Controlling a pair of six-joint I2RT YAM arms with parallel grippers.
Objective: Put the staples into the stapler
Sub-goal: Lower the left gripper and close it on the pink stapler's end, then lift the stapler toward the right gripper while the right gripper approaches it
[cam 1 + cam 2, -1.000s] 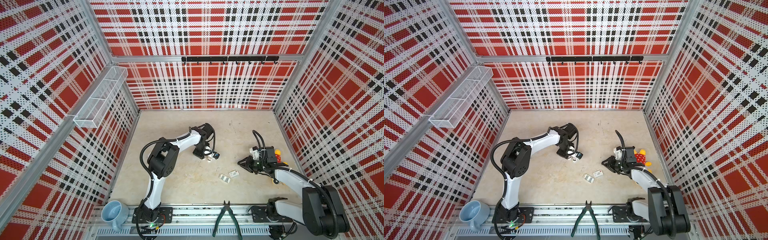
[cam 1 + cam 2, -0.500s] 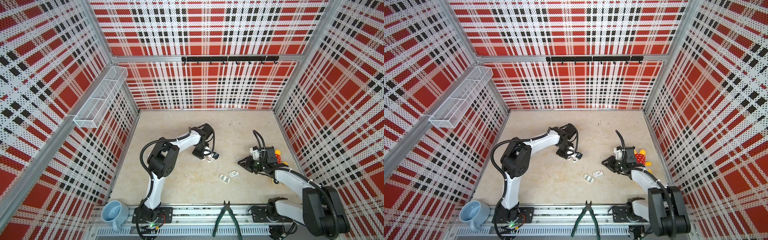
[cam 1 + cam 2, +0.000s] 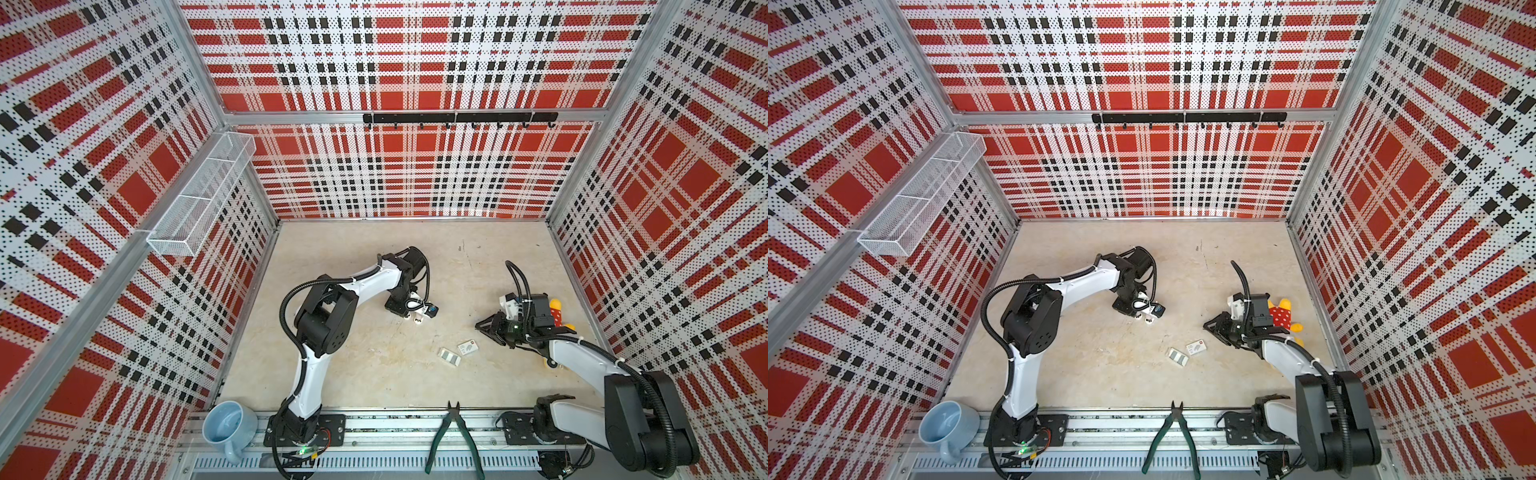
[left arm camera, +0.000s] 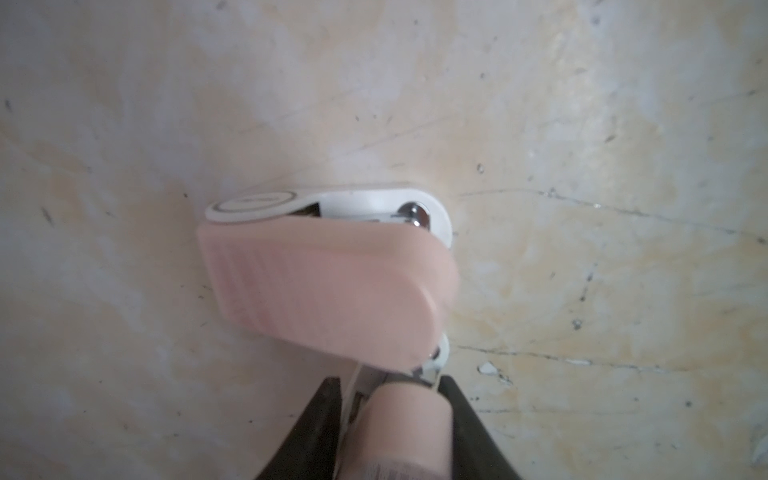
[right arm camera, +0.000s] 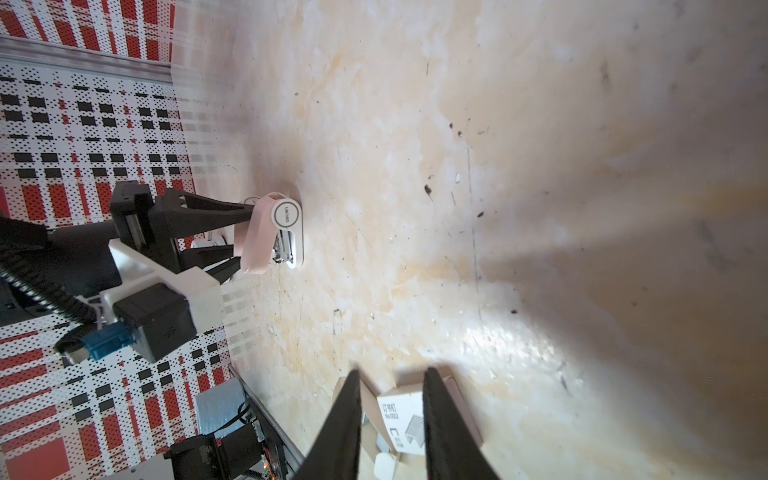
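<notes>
The stapler (image 4: pixel 324 286) has a pink lid and a white base and rests on the beige floor near the centre in both top views (image 3: pixel 419 319) (image 3: pixel 1148 319). Its lid stands tilted up off the base (image 5: pixel 286 232). My left gripper (image 4: pixel 390 382) is closing on its rear end, one black finger on each side. The staples (image 3: pixel 449 356) (image 3: pixel 1177 356), a small grey block, lie near the front middle beside a white cardboard sleeve (image 3: pixel 468 347) (image 5: pixel 399 419). My right gripper (image 3: pixel 482 326) (image 5: pixel 392 399) hovers just right of and above the sleeve, jaws a little apart and holding nothing.
Green-handled pliers (image 3: pixel 453 440) and a blue cup (image 3: pixel 228 426) lie on the front rail. A red and yellow plush toy (image 3: pixel 557 316) sits behind my right wrist by the right wall. A wire basket (image 3: pixel 199 203) hangs on the left wall.
My left gripper's jaws have drawn in on the stapler. Both arms stay almost where they were.
</notes>
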